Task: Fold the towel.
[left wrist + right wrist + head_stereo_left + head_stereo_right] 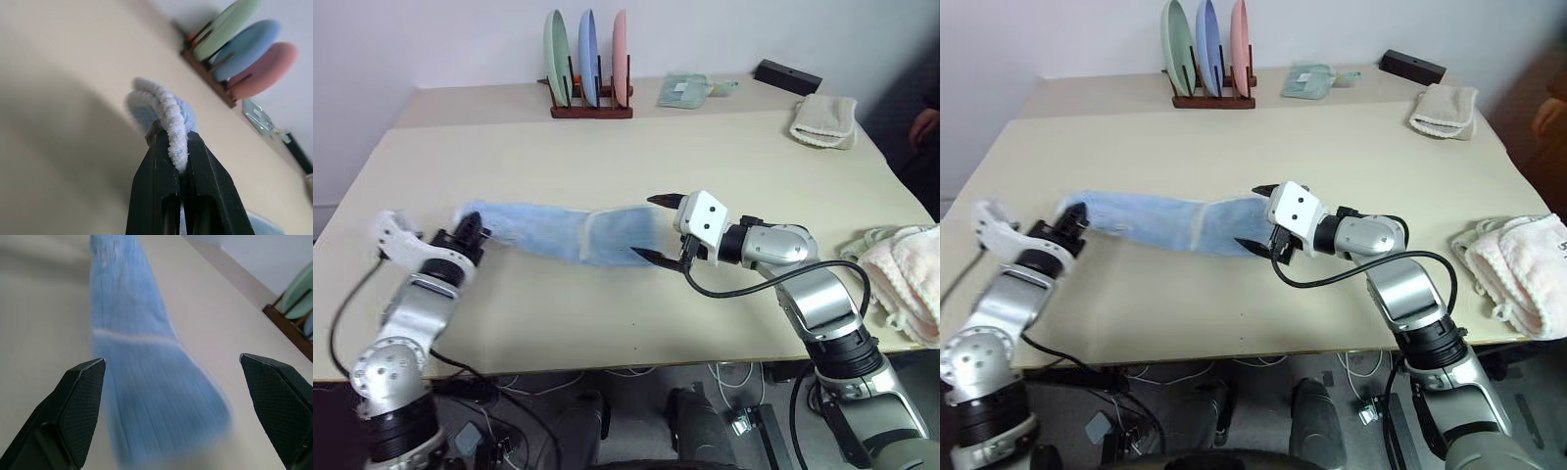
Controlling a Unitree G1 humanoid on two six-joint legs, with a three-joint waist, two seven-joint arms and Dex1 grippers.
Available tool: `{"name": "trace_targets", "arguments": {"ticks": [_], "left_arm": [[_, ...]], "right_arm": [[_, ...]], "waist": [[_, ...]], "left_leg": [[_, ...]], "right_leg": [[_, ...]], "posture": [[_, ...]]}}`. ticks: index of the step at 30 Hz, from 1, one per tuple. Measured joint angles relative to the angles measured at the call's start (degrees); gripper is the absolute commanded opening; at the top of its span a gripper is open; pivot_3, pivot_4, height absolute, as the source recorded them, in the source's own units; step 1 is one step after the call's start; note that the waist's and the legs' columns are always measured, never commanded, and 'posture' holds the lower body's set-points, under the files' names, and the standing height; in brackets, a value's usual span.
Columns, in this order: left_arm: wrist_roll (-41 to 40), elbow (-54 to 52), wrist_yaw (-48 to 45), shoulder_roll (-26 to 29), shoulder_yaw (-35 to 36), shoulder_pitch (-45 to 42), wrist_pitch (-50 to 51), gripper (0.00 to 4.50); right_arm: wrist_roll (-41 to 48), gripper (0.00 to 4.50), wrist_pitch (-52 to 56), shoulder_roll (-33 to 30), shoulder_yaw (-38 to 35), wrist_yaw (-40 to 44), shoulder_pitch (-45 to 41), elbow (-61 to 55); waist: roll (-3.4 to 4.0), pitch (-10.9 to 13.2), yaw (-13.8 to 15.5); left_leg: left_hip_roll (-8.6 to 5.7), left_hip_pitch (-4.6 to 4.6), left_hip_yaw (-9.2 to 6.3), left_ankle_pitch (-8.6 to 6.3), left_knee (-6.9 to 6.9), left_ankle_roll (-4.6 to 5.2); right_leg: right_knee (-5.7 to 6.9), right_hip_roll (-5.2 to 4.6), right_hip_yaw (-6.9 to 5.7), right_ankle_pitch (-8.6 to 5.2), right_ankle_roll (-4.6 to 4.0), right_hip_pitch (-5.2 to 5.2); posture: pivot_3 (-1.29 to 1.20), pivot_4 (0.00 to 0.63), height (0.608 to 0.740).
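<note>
The light blue towel [570,233] stretches as a long bunched strip across the middle of the table. My left gripper [473,233] is shut on its left end, and the left wrist view shows the towel's edge [172,125] pinched between the black fingers [157,181]. The towel's right end [161,406] lies between the wide-apart fingers of my right gripper [658,228], which stands open and grips nothing.
A wooden rack with three plates [590,69] stands at the table's back edge, beside a small green plastic item and a black box [787,76]. A cream folded towel [824,120] lies at the back right. A pale pink towel pile [906,279] sits at the right edge.
</note>
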Motion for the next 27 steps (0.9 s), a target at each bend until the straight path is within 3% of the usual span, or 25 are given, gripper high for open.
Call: {"name": "trace_targets", "arguments": {"ticks": [2,5,9,13,19,22,27], "left_arm": [[1.1,-1.04,-3.28,2.8,-1.0,-0.54,0.7,0.05],[4.05,-4.27,-9.55,6.98,-8.2,-3.59,3.16,0.05],[12.91,-8.17,-18.32,11.02,-24.84,-10.07,7.24,0.05],[21.57,-6.29,-21.48,7.83,-38.15,-13.94,10.01,0.05],[31.24,1.13,-20.94,2.07,-43.55,-16.58,12.92,0.05],[33.02,1.56,-21.69,0.56,-43.42,-16.53,13.49,0.99],[31.63,-1.11,-24.11,-0.97,-38.29,-14.1,14.34,3.47]], "right_arm": [[-0.34,4.5,-0.4,-0.01,0.02,-0.02,0.01,0.64],[-0.48,4.5,-0.66,-0.01,0.04,-0.19,0.8,1.48],[-1.24,4.5,-0.87,-0.18,-0.02,-0.74,2.68,1.99],[-1.73,4.5,-0.97,-0.21,-0.07,-1.22,4.19,2.24],[-2.17,4.5,-0.8,-0.61,-0.37,-2.03,5.6,1.99],[-2.31,4.5,-0.69,-1.0,-0.38,-2.33,6.18,1.88],[-2.57,4.5,-0.68,-1.62,-0.47,-2.4,6.44,1.34]], "waist": [[-0.05,0.02,0.06],[-0.13,0.01,-0.01],[-0.12,0.01,-0.37],[-0.12,0.02,-0.94],[-0.13,0.02,-1.42],[-0.14,0.03,-1.51],[-0.13,0.03,-1.63]], "left_leg": [[-0.02,0.0,-0.02,0.0,0.02,0.0],[-0.02,0.0,-0.04,0.0,0.01,0.0],[-0.01,0.02,0.04,0.0,-0.06,0.0],[0.02,0.01,0.04,0.0,-0.1,0.0],[0.03,0.0,0.0,0.0,-0.09,0.0],[0.04,0.0,-0.02,0.01,-0.08,0.0],[0.07,0.0,-0.02,0.01,-0.09,-0.01]], "right_leg": [[-0.06,0.0,0.0,0.02,0.0,0.06],[-0.06,0.0,-0.01,0.03,0.01,0.05],[-0.05,0.01,0.0,0.04,0.03,0.0],[-0.03,0.05,0.0,0.05,0.05,-0.04],[-0.04,0.06,0.0,0.05,0.06,-0.04],[-0.03,0.06,0.0,0.05,0.07,-0.05],[-0.02,0.07,0.0,0.05,0.07,-0.06]], "posture": [[0.0,0.15,0.736],[0.0,0.15,0.736],[0.0,0.15,0.736],[0.0,0.15,0.736],[0.0,0.15,0.736],[0.0,0.15,0.736],[0.0,0.15,0.736]]}}
